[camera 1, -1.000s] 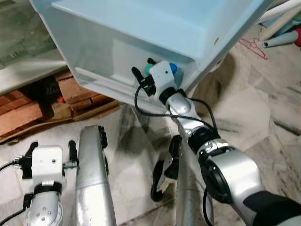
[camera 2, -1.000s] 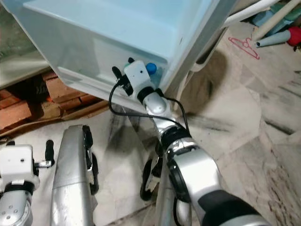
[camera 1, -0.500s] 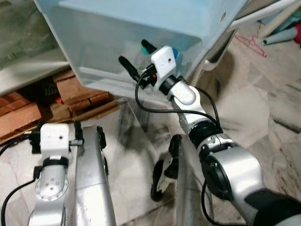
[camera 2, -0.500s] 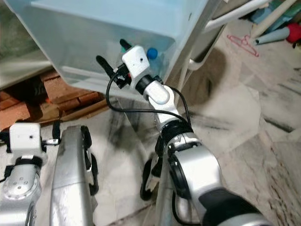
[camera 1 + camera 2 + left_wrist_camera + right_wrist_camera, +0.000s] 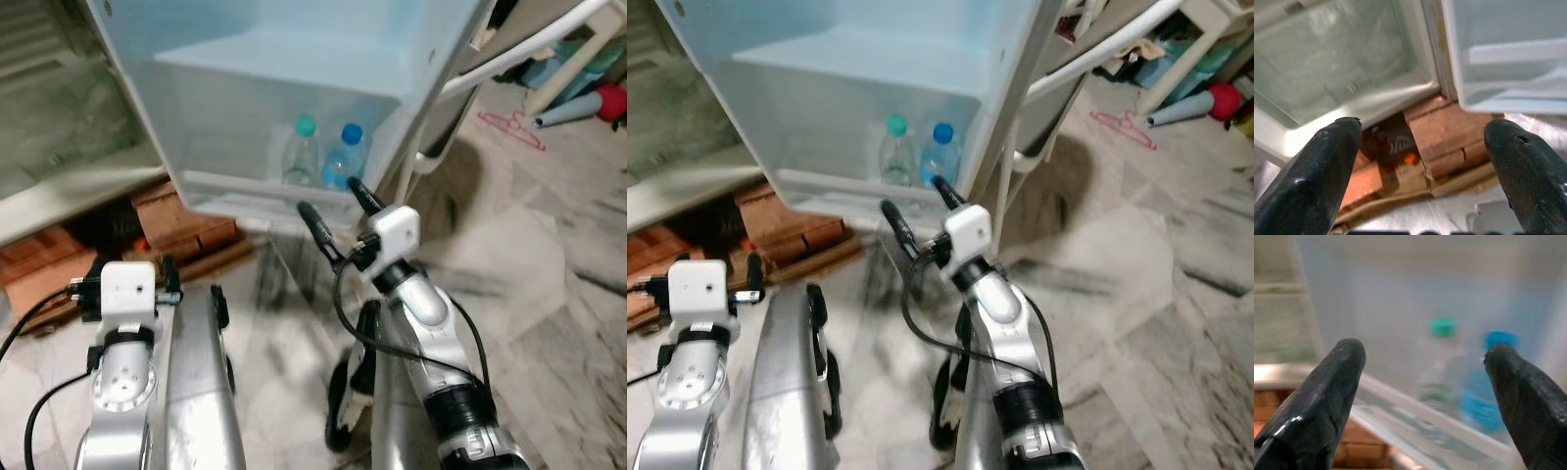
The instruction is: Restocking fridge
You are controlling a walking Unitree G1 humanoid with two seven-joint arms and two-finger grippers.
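Nearest the camera, at about 7 o'clock in the head view, the left claw (image 5: 122, 286) sits low on its silver arm, fingers spread wide with nothing between them. Its wrist camera looks past the two black fingers (image 5: 1312, 176) at the bricks (image 5: 1442, 132) stacked under the fridge body (image 5: 1352, 73), so this arm appears to be waiting in reserve, not working.

A little farther out, near the centre of the head view, the right claw (image 5: 338, 217) is raised on its bent arm with its fingers parted and empty, aimed toward 12 o'clock. It hangs just short of the door shelf rail (image 5: 265, 188), apart from it, and touches neither bottle. Empty and pointed at the shelf, it has just drawn back after a release.

Beyond it, in the lowest shelf of the open fridge door (image 5: 294, 88), stand two clear bottles, upright and side by side: the green-capped bottle (image 5: 302, 152) at 11 o'clock from the claw and the blue-capped bottle (image 5: 343, 157) at 12 o'clock, tucked into the corner nearest the door's edge. The rail in front keeps them from tipping out when the door swings.

Farthest off, at 2 o'clock, a red hanger (image 5: 511, 125) lies on the marble floor (image 5: 549, 255).
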